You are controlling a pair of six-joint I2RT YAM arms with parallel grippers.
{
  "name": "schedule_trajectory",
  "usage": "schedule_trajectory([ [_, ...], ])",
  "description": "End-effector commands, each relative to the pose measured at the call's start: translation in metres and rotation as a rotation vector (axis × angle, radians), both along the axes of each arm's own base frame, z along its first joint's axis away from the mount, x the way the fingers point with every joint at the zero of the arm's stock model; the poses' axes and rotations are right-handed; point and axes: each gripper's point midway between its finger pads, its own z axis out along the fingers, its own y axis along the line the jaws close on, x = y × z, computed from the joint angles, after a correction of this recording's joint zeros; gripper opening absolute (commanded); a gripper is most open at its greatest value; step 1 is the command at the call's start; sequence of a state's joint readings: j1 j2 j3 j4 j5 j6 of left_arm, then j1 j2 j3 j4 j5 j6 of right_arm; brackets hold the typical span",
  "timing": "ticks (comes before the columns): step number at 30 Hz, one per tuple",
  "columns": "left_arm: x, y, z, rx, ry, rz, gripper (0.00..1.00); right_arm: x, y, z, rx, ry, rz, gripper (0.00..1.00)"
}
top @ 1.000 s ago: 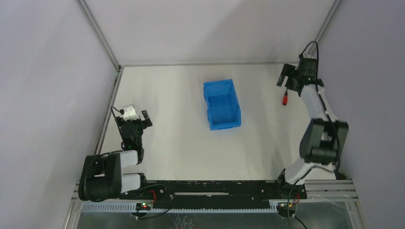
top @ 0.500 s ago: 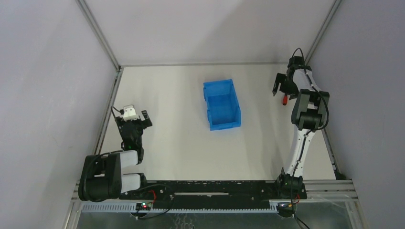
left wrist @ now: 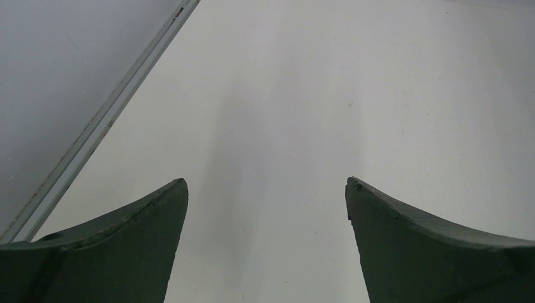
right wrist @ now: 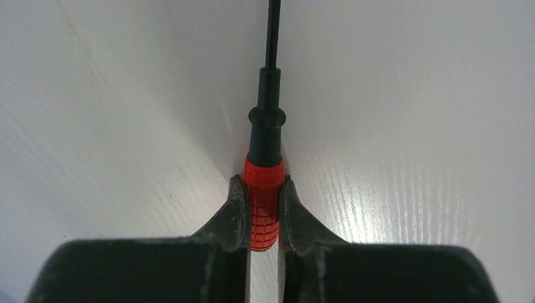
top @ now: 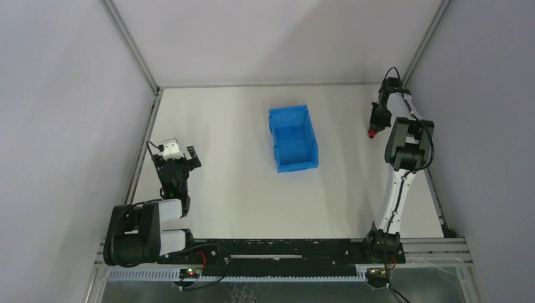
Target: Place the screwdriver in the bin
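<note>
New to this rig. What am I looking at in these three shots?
Two small robot arms, the left arm and the right arm, are bolted at the near edge of a white table. The wide picture is from a fixed camera above and behind them. The other two come from a camera on each wrist. On the table stands a blue bin, nothing visible in it. The left gripper is open over bare table, holding nothing. The right gripper, at the table's far right, is shut on the red handle of a small screwdriver, black shaft pointing away from the camera.
</note>
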State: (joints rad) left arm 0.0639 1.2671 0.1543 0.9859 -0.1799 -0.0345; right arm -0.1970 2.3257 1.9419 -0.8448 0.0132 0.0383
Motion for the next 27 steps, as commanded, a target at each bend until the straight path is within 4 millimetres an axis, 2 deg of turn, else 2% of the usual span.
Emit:
schedule_trajectory([
  [1,0.014,0.0,0.035,0.013,-0.113,-0.002,1.0,0.004,-0.005,0.046,-0.035,-0.108,0.029,0.05],
  [4,0.014,0.0,0.035,0.014,-0.113,-0.003,1.0,-0.001,-0.001,0.076,-0.05,-0.183,0.034,0.04],
  [8,0.014,0.0,0.035,0.013,-0.113,-0.003,1.0,-0.018,0.014,0.112,-0.013,-0.258,0.061,0.03],
  [13,0.014,0.0,0.035,0.014,-0.113,-0.002,1.0,-0.043,0.053,0.149,0.133,-0.322,0.105,0.03],
  [15,0.014,0.0,0.035,0.013,-0.113,-0.003,1.0,-0.05,0.076,0.164,0.188,-0.357,0.17,0.05],
  [16,0.014,0.0,0.035,0.013,-0.113,-0.003,1.0,-0.055,0.094,0.175,0.224,-0.383,0.221,0.05],
  [20,0.013,0.0,0.035,0.013,-0.112,-0.001,1.0,-0.072,0.159,0.195,0.332,-0.436,0.409,0.08],
  [21,0.014,0.0,0.035,0.012,-0.113,-0.002,1.0,-0.075,0.169,0.198,0.336,-0.441,0.438,0.09],
  [22,0.013,0.0,0.035,0.013,-0.111,-0.003,1.0,-0.08,0.191,0.2,0.346,-0.443,0.491,0.09],
  [24,0.014,0.0,0.035,0.013,-0.113,-0.003,1.0,-0.088,0.22,0.2,0.365,-0.435,0.557,0.1],
  [27,0.014,0.0,0.035,0.012,-0.113,-0.003,1.0,-0.095,0.258,0.195,0.369,-0.418,0.623,0.1],
])
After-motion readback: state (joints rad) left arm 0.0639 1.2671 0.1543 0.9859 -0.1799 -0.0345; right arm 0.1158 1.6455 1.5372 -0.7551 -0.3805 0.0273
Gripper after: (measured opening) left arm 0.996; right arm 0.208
